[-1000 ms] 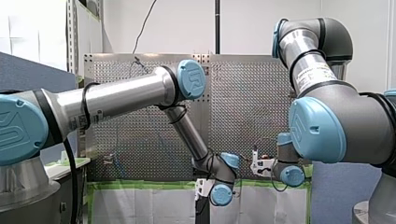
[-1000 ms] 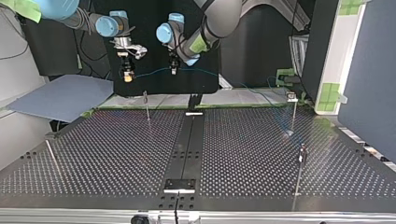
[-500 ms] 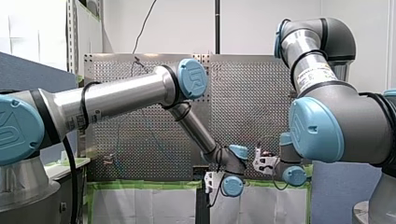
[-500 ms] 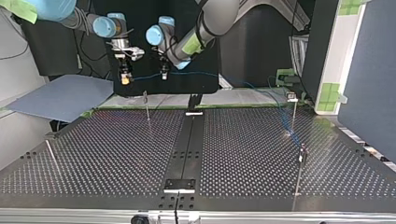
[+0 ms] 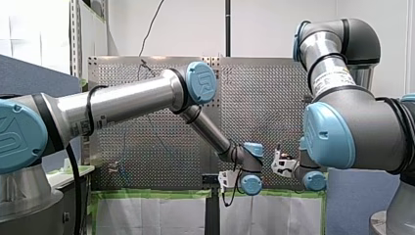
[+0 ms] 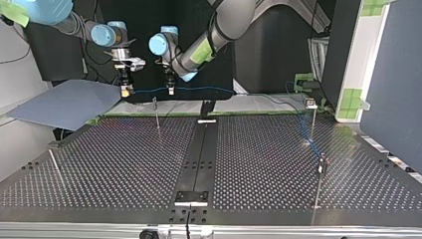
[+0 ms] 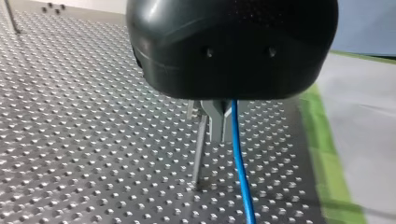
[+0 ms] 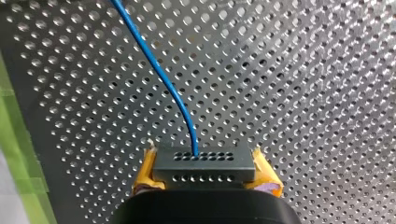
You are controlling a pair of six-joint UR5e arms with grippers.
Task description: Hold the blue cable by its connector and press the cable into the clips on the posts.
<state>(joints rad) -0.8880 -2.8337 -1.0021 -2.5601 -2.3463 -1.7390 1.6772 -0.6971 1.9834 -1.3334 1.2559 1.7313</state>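
In the right wrist view, my right gripper [image 8: 204, 179] has its yellow pads [image 8: 145, 173] shut on a dark grey connector [image 8: 204, 164], and the blue cable [image 8: 154, 63] leaves the connector's face. In the top view my right gripper [image 6: 126, 89] hangs at the back left. My left gripper [image 6: 170, 89] is just to the right of it, shut on the same blue cable [image 6: 204, 89], which runs taut between them. In the left wrist view the blue cable [image 7: 240, 163] passes through my left gripper [image 7: 220, 122], right beside a thin clip post [image 7: 200, 149]. That post [image 6: 156, 110] stands just ahead of both grippers.
From my left gripper the cable trails to the right and down to a post [image 6: 322, 167] at the top view's right. Another post [image 6: 312, 109] stands at the back right. A thin rod [image 6: 53, 164] leans at the left. A blue-grey sheet [image 6: 64, 102] lies off the table's back left.
Both grippers have moved toward the top view's left and risen, carrying the cable with them. They now hang close to the post at the back left.
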